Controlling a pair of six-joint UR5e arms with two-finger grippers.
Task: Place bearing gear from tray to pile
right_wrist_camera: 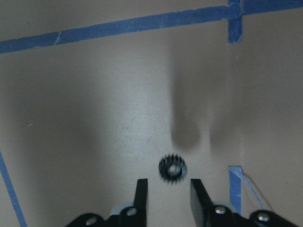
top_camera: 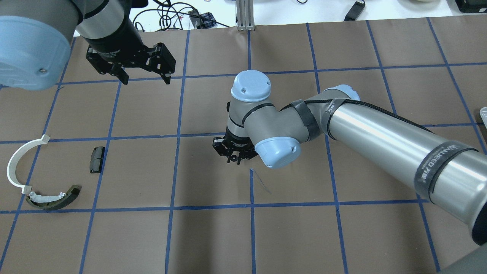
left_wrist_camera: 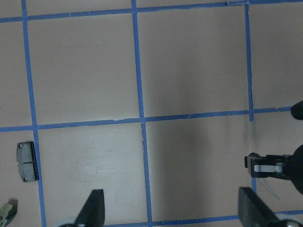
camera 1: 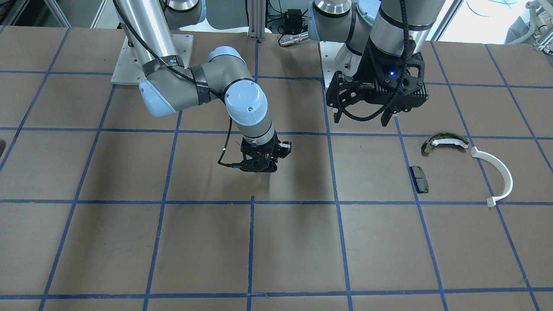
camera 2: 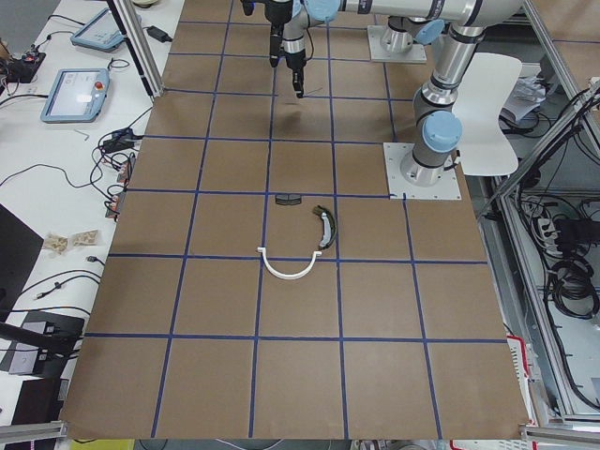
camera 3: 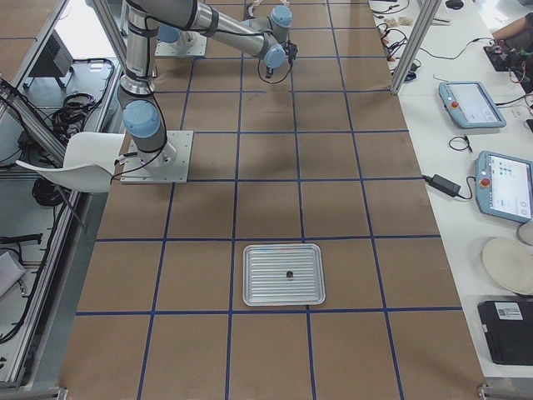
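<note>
A small black bearing gear (right_wrist_camera: pixel 172 169) shows in the right wrist view just beyond my right gripper's (right_wrist_camera: pixel 168 189) tips, slightly blurred and not clamped. That gripper (top_camera: pixel 234 160) is low over the table's middle, jaws apart. The silver tray (camera 3: pixel 283 248) holds one small dark part (camera 3: pixel 289 274). The pile lies on my left side: a white half-ring strip (top_camera: pixel 9 167), an olive-and-white shoe (top_camera: pixel 57 203) and a flat black pad (top_camera: pixel 97 160). My left gripper (top_camera: pixel 145 80) hovers wide open and empty inward of the pile.
The table is brown board with a blue tape grid. The arms' base plates (camera 1: pixel 151 56) stand at the robot's edge. A bench with tablets (camera 3: pixel 508 183) and cables runs along the far side.
</note>
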